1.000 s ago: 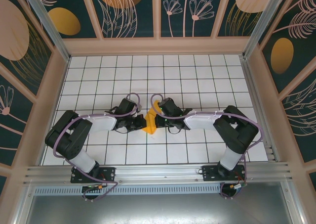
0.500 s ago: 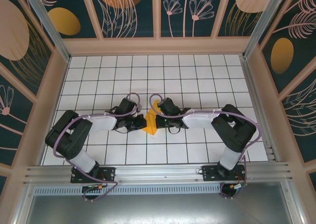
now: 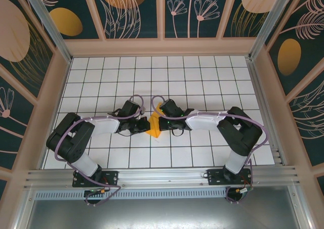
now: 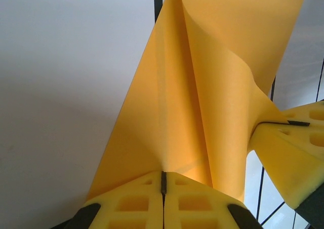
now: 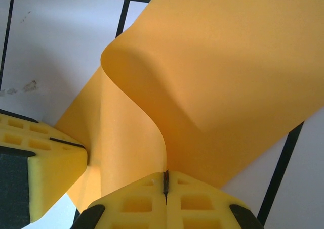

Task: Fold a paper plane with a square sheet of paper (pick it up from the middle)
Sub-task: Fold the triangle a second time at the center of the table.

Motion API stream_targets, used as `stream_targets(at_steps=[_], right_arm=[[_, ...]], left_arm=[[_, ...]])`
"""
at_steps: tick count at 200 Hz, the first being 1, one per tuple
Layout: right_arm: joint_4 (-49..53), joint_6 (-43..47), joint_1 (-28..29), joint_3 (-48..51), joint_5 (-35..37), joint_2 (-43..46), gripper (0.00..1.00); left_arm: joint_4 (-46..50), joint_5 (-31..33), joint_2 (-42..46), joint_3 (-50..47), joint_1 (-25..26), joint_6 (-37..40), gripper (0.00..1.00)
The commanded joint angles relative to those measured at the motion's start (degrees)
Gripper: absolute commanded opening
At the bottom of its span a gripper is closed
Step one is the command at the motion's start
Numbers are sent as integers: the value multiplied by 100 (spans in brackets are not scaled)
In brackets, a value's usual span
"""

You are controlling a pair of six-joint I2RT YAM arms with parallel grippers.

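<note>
We note square sheet of paper, orange-yellow and partly folded, at centre of table, slightly toward table's near edge. Left gripper, just left of table centre, rests on flat part of sheet, yellow pads pressed together. Right gripper, just right of table centre, pinches one edge of sheet. Between them we see sheet curving in soft bend.
</note>
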State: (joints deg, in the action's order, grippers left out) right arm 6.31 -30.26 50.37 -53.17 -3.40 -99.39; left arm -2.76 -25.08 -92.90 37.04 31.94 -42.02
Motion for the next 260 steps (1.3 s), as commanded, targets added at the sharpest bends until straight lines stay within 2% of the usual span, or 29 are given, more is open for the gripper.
stream_targets(at_steps=[1, 260], right_arm=[[356, 134, 78, -204, 306, -91, 0], [609, 214, 131, -429, 551, -356, 0]], left_arm=[[197, 126, -80, 12, 29, 124, 6], [181, 100, -75, 0, 28, 113, 6]])
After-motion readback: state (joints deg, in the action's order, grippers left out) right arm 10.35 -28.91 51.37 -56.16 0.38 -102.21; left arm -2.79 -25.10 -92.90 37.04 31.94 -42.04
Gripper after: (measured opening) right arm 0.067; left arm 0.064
